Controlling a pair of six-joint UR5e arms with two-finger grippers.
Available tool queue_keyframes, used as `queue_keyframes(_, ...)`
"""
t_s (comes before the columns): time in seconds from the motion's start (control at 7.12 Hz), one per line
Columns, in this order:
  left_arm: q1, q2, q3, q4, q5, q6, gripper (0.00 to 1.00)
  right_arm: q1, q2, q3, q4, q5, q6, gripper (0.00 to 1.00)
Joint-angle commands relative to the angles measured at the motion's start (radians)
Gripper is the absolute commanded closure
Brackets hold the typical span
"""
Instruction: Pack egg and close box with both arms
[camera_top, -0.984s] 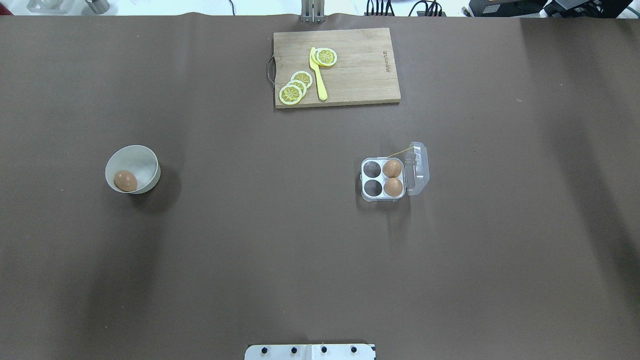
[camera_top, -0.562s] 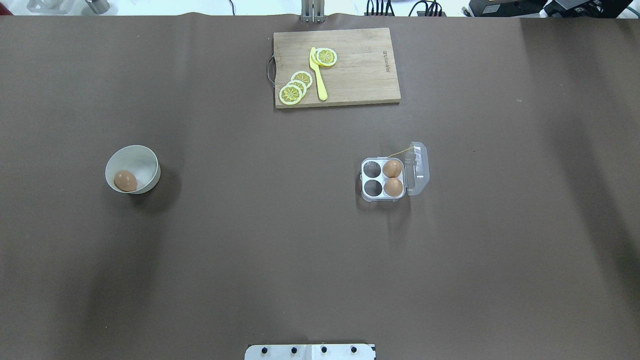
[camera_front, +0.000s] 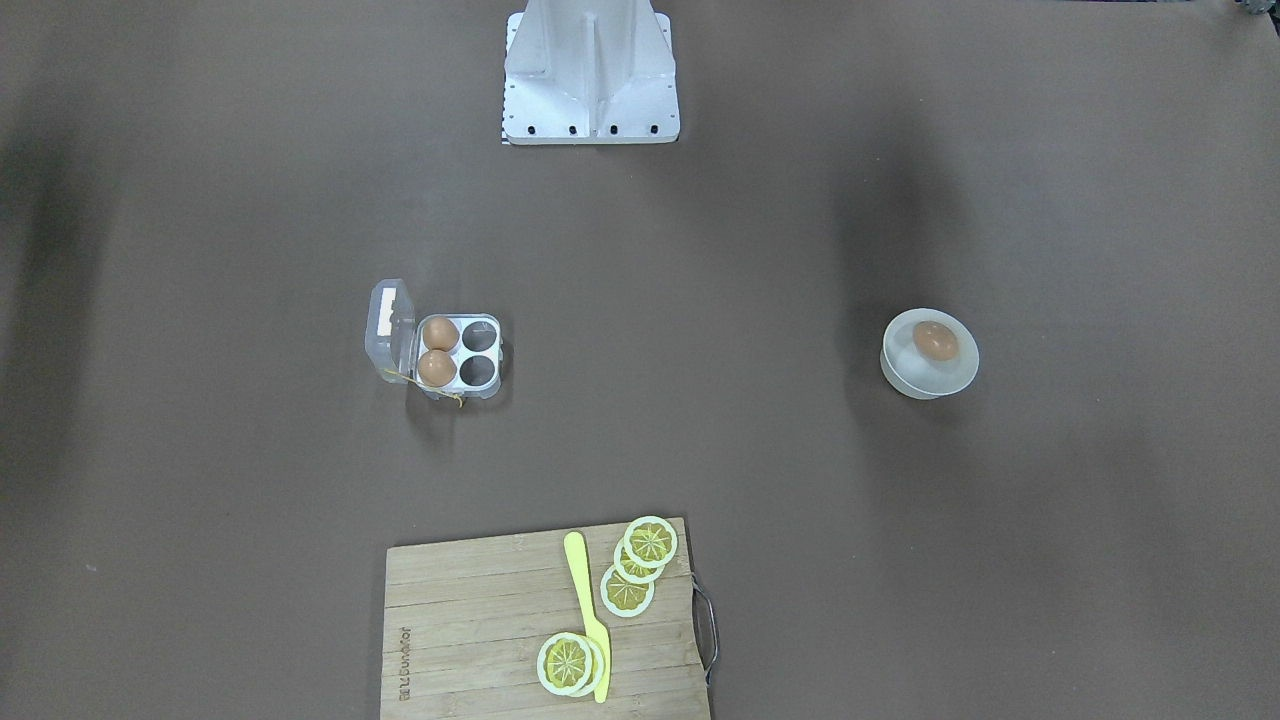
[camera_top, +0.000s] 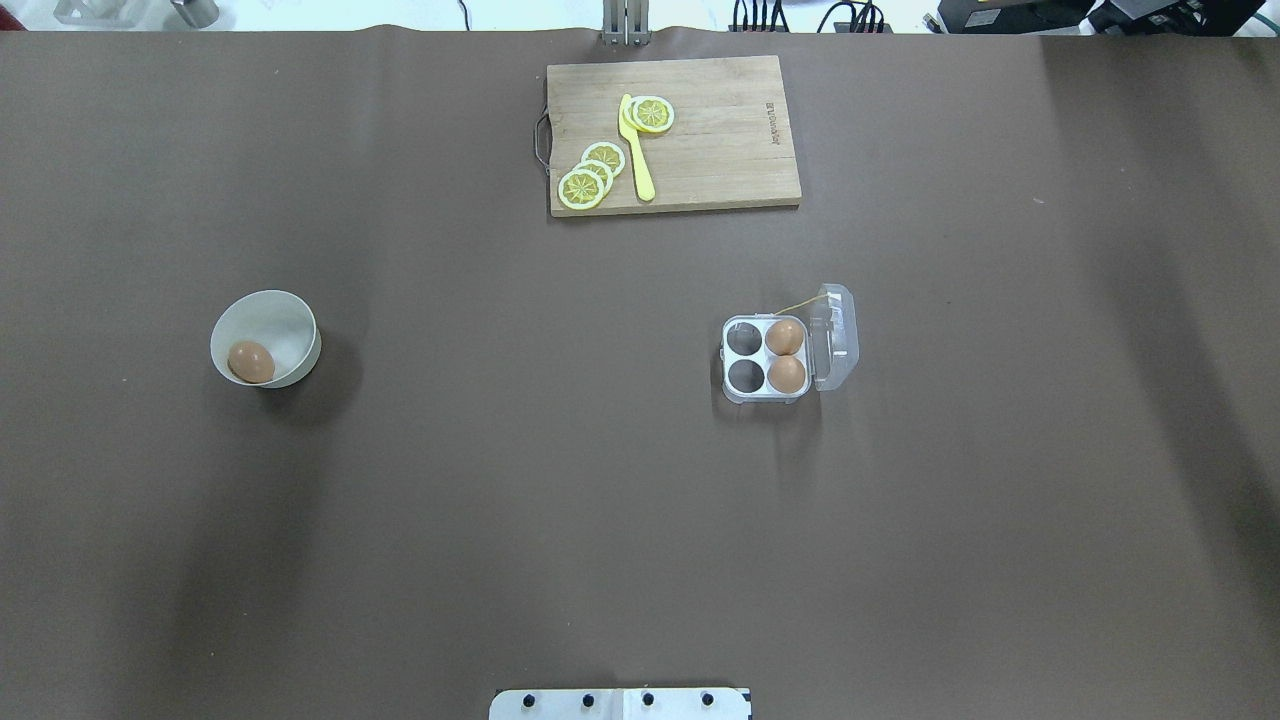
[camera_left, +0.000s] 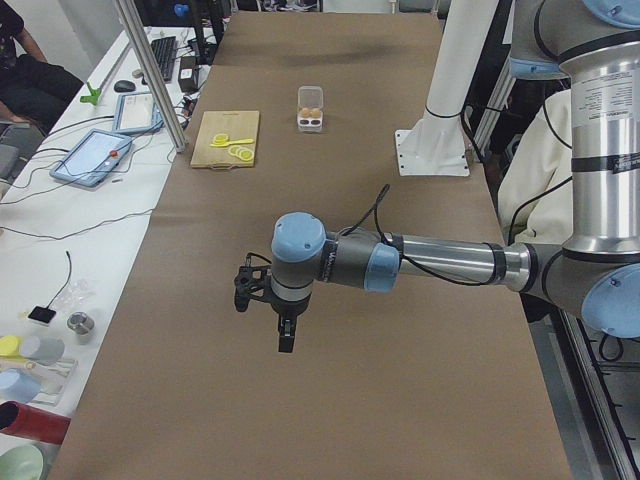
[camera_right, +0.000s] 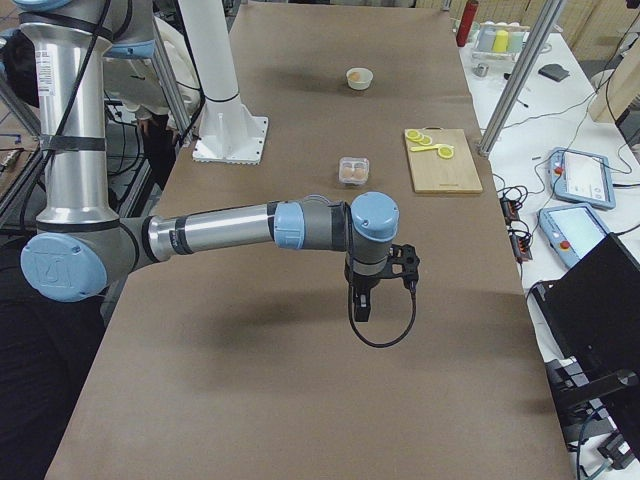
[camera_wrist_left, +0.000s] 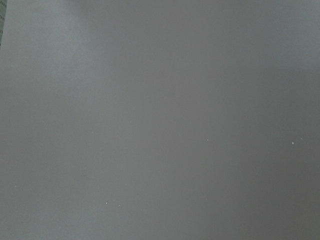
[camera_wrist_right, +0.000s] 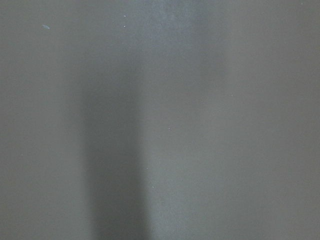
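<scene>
Robotics lab, two-arm test bench
Two jointed industrial arms, the left arm (camera_left: 420, 268) and the right arm (camera_right: 230, 230), reach over a long tabletop (camera_top: 500, 480) wrapped in brown paper, with a white bolted pedestal (camera_right: 215, 70) at its edge. A white side bench (camera_left: 50, 290) runs alongside and carries blue-rimmed teach pendants (camera_left: 95, 155) and a keyboard (camera_left: 165, 57). Aluminium frame posts (camera_left: 148, 70) rise beside it; bundled cables (camera_top: 757, 14) show past the far edge

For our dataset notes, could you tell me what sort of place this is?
Probably a robotics lab: robot arms over a brown-covered table, with teach pendants on a side bench.
</scene>
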Motion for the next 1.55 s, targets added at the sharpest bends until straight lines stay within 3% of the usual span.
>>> queue_keyframes(0.0,0.001,0.002,0.002,-0.002,0.001,0.001,0.02,0.0,0.0,0.0,0.001,0.001,0.0,0.0)
queue_keyframes(1.41,0.015,-0.024,-0.006,-0.006,-0.036,-0.002,0.02,0.0,0.005,0.0,0.0,0.003,0.002,0.0)
